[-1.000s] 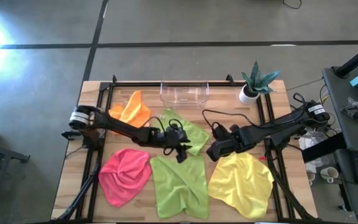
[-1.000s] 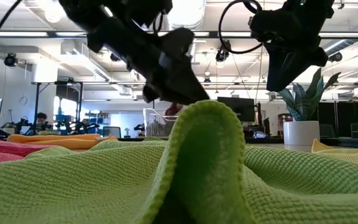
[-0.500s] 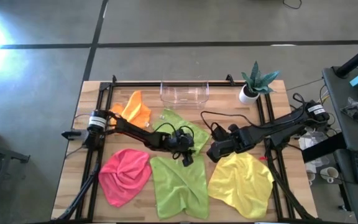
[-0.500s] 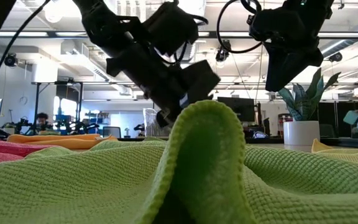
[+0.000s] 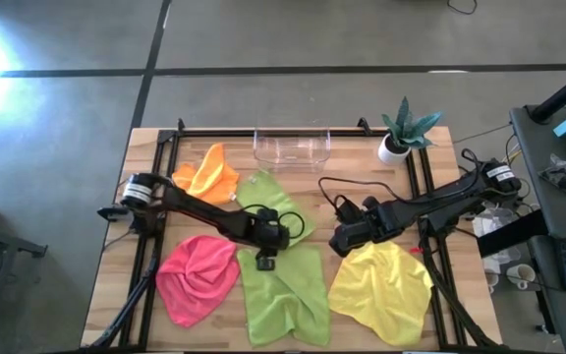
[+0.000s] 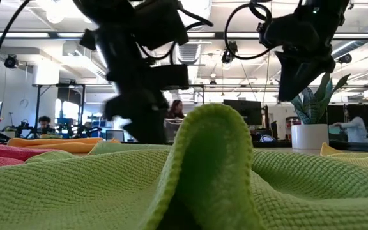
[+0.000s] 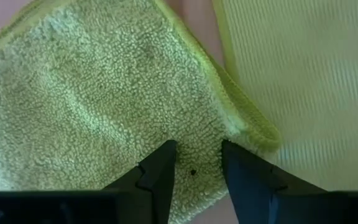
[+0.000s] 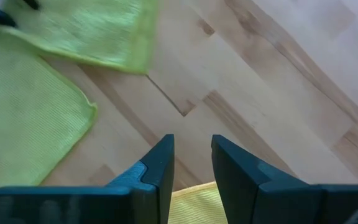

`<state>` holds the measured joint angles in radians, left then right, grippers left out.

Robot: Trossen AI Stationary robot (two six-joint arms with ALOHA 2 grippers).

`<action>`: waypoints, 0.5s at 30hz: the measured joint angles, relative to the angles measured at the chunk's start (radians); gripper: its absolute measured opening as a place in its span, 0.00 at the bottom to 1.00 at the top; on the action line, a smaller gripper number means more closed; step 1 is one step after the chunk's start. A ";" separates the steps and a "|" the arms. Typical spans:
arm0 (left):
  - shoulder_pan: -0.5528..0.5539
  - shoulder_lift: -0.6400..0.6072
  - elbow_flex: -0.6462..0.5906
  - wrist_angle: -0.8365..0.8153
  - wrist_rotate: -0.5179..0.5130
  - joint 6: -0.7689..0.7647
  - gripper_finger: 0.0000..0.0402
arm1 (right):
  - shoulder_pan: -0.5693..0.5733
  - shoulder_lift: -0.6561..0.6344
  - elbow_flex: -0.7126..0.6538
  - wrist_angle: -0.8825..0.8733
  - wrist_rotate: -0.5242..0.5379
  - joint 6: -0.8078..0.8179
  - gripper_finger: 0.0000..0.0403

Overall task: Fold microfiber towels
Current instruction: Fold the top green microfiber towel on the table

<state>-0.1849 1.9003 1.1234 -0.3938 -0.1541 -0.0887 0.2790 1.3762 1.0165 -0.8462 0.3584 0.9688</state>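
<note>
Lime green towel (image 5: 281, 295): left hand (image 5: 265, 262) moved down to rear green towel's near corner, fingers slightly apart, holding nothing. Right hand (image 5: 340, 242) unchanged, narrow gap, empty. Fold not begun.

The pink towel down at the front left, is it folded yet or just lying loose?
Loose, not folded. The pink towel lies crumpled in an uneven rounded shape with wrinkles across it, showing no straight creases or squared edges.

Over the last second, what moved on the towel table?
The left gripper swung from the rear green towel toward the front green towel, and now is down, part open, on the rear towel's near corner, holding nothing. The right gripper stayed open near the yellow towel. The rear green towel shifted left.
</note>
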 joint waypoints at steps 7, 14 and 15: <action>-0.020 -0.078 -0.008 -0.189 0.068 0.163 0.30 | 0.000 0.000 -0.007 0.016 0.000 -0.007 0.24; -0.052 -0.130 -0.007 -0.305 0.033 0.177 0.30 | 0.000 0.000 -0.007 0.023 0.000 -0.022 0.24; -0.054 -0.134 -0.007 -0.319 0.009 0.177 0.30 | 0.000 0.000 -0.007 0.023 0.000 -0.025 0.24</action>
<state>-0.2393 1.7667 1.1160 -0.7132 -0.1449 0.0883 0.2790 1.3762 1.0096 -0.8229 0.3580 0.9435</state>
